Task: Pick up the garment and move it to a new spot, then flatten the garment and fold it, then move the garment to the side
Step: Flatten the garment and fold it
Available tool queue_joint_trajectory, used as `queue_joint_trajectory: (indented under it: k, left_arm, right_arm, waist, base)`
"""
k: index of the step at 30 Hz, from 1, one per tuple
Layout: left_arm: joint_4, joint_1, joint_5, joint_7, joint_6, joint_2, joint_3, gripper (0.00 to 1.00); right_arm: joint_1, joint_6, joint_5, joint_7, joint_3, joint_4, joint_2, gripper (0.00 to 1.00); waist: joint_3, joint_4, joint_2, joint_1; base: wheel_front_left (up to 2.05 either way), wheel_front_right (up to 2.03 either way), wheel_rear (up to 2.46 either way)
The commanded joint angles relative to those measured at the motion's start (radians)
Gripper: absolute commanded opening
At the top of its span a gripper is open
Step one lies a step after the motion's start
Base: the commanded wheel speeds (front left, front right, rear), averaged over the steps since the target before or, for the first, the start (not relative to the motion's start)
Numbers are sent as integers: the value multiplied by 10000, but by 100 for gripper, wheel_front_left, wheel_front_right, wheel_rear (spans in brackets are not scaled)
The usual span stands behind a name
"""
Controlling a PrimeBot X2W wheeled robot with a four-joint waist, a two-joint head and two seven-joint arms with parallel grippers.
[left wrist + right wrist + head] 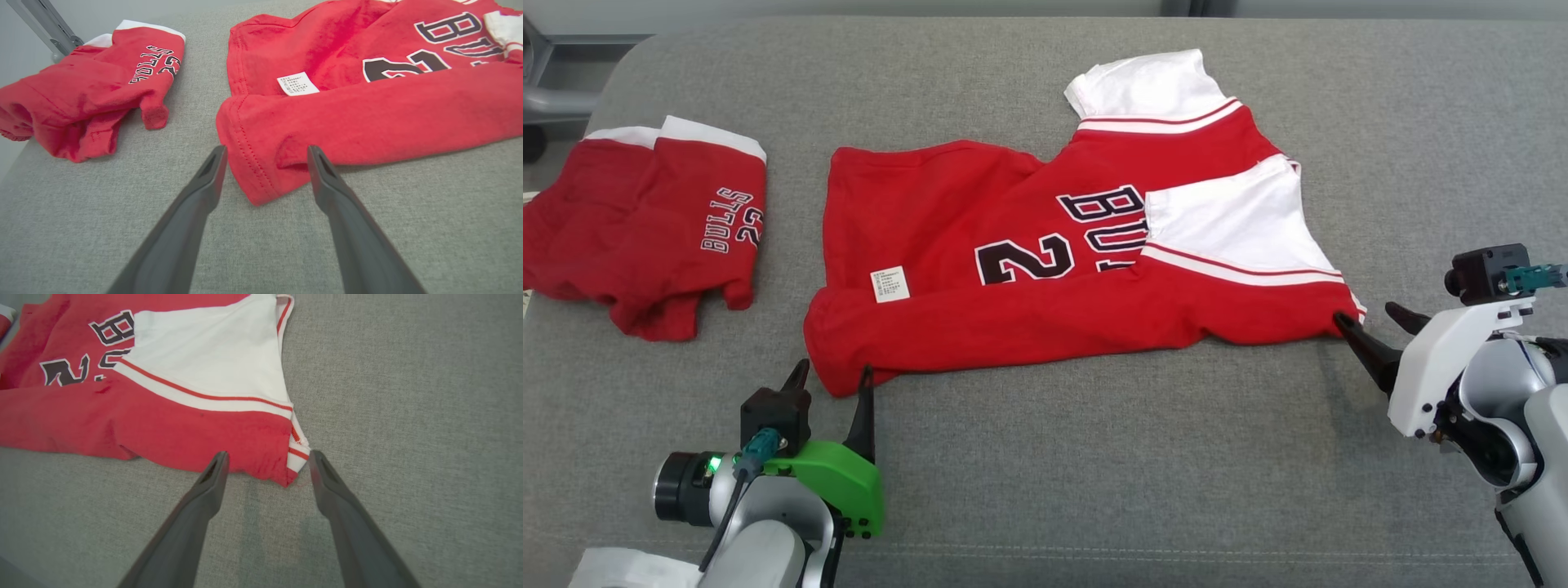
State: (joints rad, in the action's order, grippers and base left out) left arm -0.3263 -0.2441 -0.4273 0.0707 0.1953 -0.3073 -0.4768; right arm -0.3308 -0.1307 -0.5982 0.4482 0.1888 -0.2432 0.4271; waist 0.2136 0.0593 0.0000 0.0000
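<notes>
— Cotton, I'd say: the garment (1013, 269) is a soft red knit top with white sleeves (1241, 224), red piping and black block lettering. It lies in the middle of the cushion, its near edge doubled over in a thick roll.
— And what's it lying on?
— Grey woven upholstery (1094, 474), coarse and flat, with a faint seam on the robot's side. A small white care label (890, 284) shows on the red.
— Where are the grippers?
— The left gripper (835, 367) sits at the garment's near left corner, fingers spread wide. In its wrist view the stitched hem corner lies between them. The right gripper (1364, 312) is at the near right corner, fingers just as far apart, straddling the striped sleeve tip. Neither is clamped on cloth. Whether a tip brushes the fabric, I can't tell.
— Room to move?
— Plenty of bare grey toward the robot and off to the right. On the left, matching red shorts (645, 229) lie crumpled, apart from the top, with a grey strip between. Beyond them the cushion's rounded corner drops away.
</notes>
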Motion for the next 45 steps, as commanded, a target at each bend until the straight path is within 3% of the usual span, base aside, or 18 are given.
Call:
queue_joint_trajectory:
  k: [1,14,15,16,17,19,20,21,22,36,45]
  left_arm:
    - [-180,-273,67,-3,-105,38,-62,100]
    - [-1331,-1046,-56,-504,-477,116,-343,100]
    - [-1380,-1085,-88,-494,-511,119,-347,100]
    - [-1416,-1124,-112,-458,-520,135,-335,100]
    - [-1446,-1132,-141,-427,-536,150,-326,91]
    - [-1451,-1137,-235,-343,-632,177,-303,47]
    - [-1467,-1134,-273,-298,-682,177,-311,16]
    - [-1465,-1130,-332,-250,-762,178,-326,0]
    - [-1474,-1124,-331,-198,-805,170,-330,0]
    - [-1643,-630,-185,243,-1308,-553,-612,0]
    - [-1305,185,-469,78,-1326,-753,-725,0]
  right_arm:
    - [152,2,229,76,-302,68,-193,100]
    - [-257,2,963,252,-720,-275,-755,100]
    - [-281,1,978,239,-740,-303,-768,90]
    - [-295,1,989,225,-753,-326,-775,87]
    - [-304,2,1002,235,-771,-363,-775,79]
    - [-312,1,1009,225,-780,-399,-768,48]
    - [-310,1,1020,195,-779,-420,-742,27]
    - [-306,1,1020,168,-760,-434,-722,10]
    - [-298,1,1011,156,-705,-431,-694,0]
    - [447,10,397,227,-444,-236,261,0]
    - [1763,10,-382,1029,-764,635,292,0]
  waist:
    - [105,59,0,0]
    - [642,142,0,0]
    - [681,149,0,0]
    - [712,155,0,0]
    - [736,161,0,0]
    - [772,167,0,0]
    - [783,171,0,0]
    - [791,174,0,0]
    - [792,176,0,0]
    - [281,85,0,0]
    - [-369,-38,0,0]
  base:
    - [0,0,0]
    - [0,0,0]
    - [0,0,0]
    - [0,0,0]
    - [0,0,0]
    - [0,0,0]
    - [0,0,0]
    - [0,0,0]
    - [0,0,0]
    - [0,0,0]
    - [0,0,0]
